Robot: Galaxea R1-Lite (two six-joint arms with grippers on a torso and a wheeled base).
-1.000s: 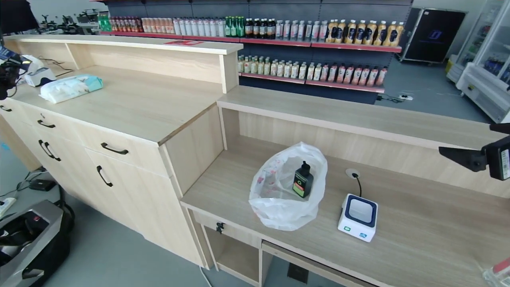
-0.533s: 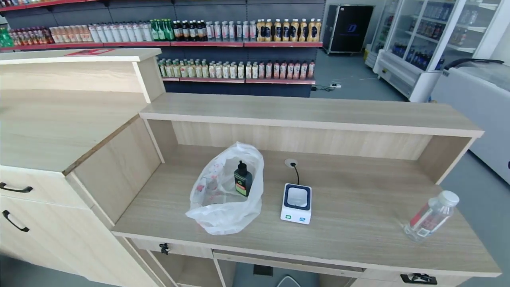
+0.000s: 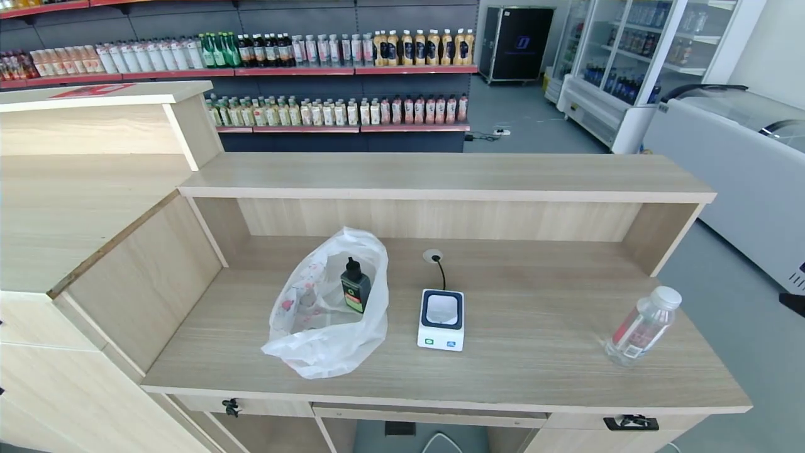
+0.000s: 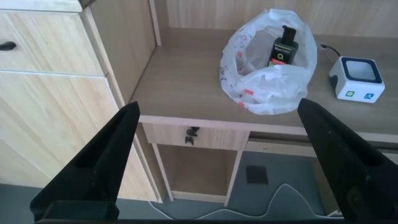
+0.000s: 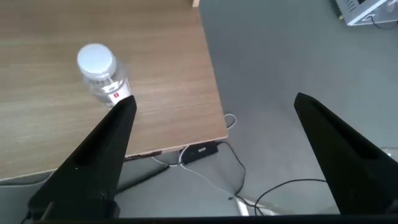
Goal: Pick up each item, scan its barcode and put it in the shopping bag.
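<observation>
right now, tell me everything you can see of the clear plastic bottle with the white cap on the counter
The clear plastic bottle has a white screw cap and a red and white label round its middle. It stands upright on its base near the right front corner of the light wood counter, well to the right of the white square scanner. Its contents look clear; whether it is full I cannot tell. Only the counter touches it.

The counter [image 3: 541, 352] is matt wood grain; bag [image 3: 321, 349] and bottle [image 3: 641, 326] are see-through plastic.
</observation>
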